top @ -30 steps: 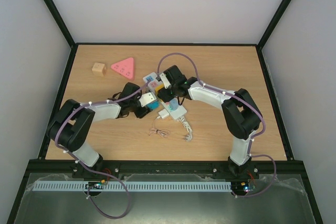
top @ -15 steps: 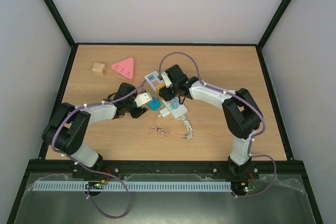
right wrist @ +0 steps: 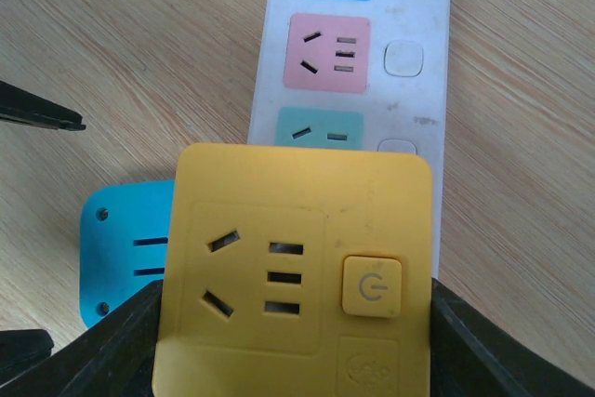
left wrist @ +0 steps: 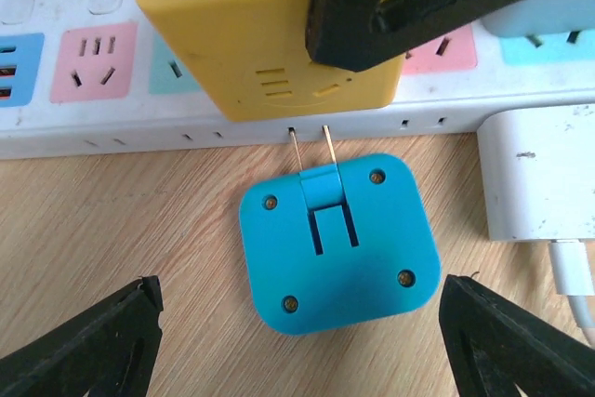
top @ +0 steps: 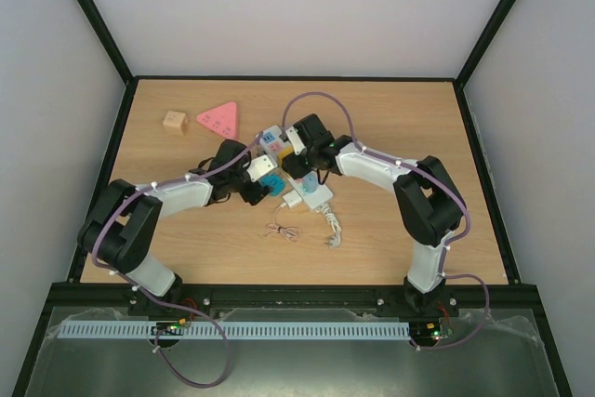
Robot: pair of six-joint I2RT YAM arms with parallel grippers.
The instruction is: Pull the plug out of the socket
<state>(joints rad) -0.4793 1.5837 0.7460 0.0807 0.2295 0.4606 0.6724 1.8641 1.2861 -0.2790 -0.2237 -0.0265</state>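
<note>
Your left gripper [left wrist: 299, 290] backed off toward the left edge half a second ago and is now forward again at the socket [right wrist: 414, 104], mid-worktop [top: 390, 109]. Its fingers [left wrist: 102, 341] are released and spread either side of the blue adapter [left wrist: 337, 244], which lies prongs-out and hasn't shifted. Your right gripper [right wrist: 297, 323] is clenched on the yellow adapter [right wrist: 279, 230], which sits on the socket. The white charger lies against the socket's side at its near-edge end, with the cable [top: 282, 232] loose beside it. Can't tell if it's seated. The plug is the blue adapter, already partly out, so close on it.
</note>
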